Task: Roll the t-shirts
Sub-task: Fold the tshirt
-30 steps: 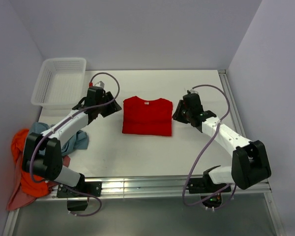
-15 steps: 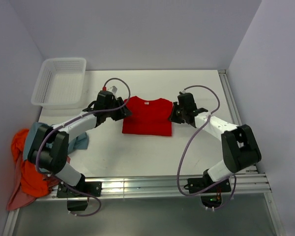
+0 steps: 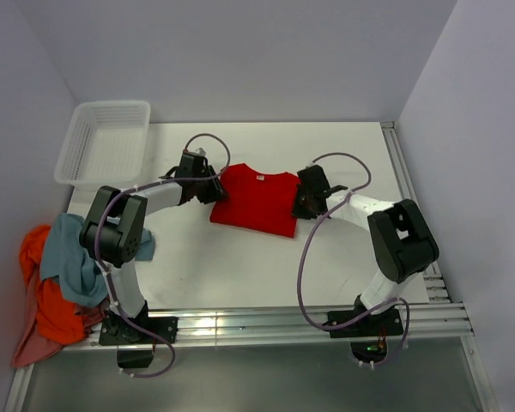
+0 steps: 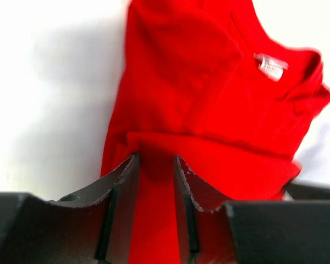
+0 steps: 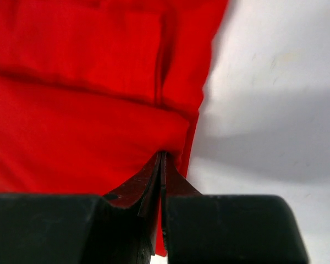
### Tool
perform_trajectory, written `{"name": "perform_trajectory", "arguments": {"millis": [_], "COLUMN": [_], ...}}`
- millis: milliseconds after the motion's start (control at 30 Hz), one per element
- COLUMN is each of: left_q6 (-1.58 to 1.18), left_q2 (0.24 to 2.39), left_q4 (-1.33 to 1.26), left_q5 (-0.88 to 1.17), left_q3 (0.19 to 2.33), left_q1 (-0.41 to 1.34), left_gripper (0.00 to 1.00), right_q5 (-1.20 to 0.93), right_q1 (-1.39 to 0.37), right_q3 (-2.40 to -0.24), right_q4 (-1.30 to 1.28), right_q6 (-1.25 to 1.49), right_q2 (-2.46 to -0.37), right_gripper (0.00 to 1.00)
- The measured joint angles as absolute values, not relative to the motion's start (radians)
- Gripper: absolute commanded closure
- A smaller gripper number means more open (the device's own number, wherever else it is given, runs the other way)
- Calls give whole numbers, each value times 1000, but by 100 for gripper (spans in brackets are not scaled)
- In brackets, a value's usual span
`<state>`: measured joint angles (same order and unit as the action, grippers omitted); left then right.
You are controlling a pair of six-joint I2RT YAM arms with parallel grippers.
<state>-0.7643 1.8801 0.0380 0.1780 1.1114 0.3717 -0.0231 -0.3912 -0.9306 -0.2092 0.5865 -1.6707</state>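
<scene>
Red t-shirt (image 3: 253, 204), right tool (image 5: 161, 157) pinching its edge (left tool (image 4: 154, 165) astride)

The folded t-shirt (image 3: 256, 202) lay at the middle of the tabletop (image 3: 352, 150), with the left gripper (image 3: 213, 187) at its left edge and the right gripper (image 3: 299, 204) at its right edge. The basket (image 3: 112, 105) sat at the far left corner. A heap of t-shirts (image 3: 51, 283) hung over the near left edge.

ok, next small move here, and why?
Probably close the left gripper: its jaws straddle the left edge of the red t-shirt with a gap, while the right gripper is pinched shut on the right edge. Both sides need grip before rolling.
</scene>
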Motion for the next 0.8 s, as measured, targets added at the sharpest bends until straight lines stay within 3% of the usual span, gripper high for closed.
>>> {"name": "perform_trajectory", "arguments": {"millis": [233, 467, 567, 633, 700, 800], "left_q6": [-733, -667, -654, -646, -645, -643], "left_q2": [1942, 1954, 1954, 1953, 1944, 1887], "left_q4": [54, 74, 83, 98, 136, 209], "left_q5": [143, 119, 119, 115, 91, 47], "left_q3": [1209, 1277, 1305, 1330, 1353, 1349], "left_q1": [372, 372, 372, 371, 371, 367], "left_gripper": [65, 59, 50, 47, 44, 27], "right_q5": [17, 24, 30, 51, 73, 102], "right_q1": [-542, -837, -916, -925, -922, -920], "right_q3": [-817, -777, -788, -806, -830, -888], "right_q4": [-194, -191, -220, -260, -294, -337], "right_q6": [647, 771, 795, 792, 777, 738], "right_q2": [-1594, -1563, -1562, -1556, -1537, -1489], "right_gripper": [92, 88, 79, 67, 62, 48]}}
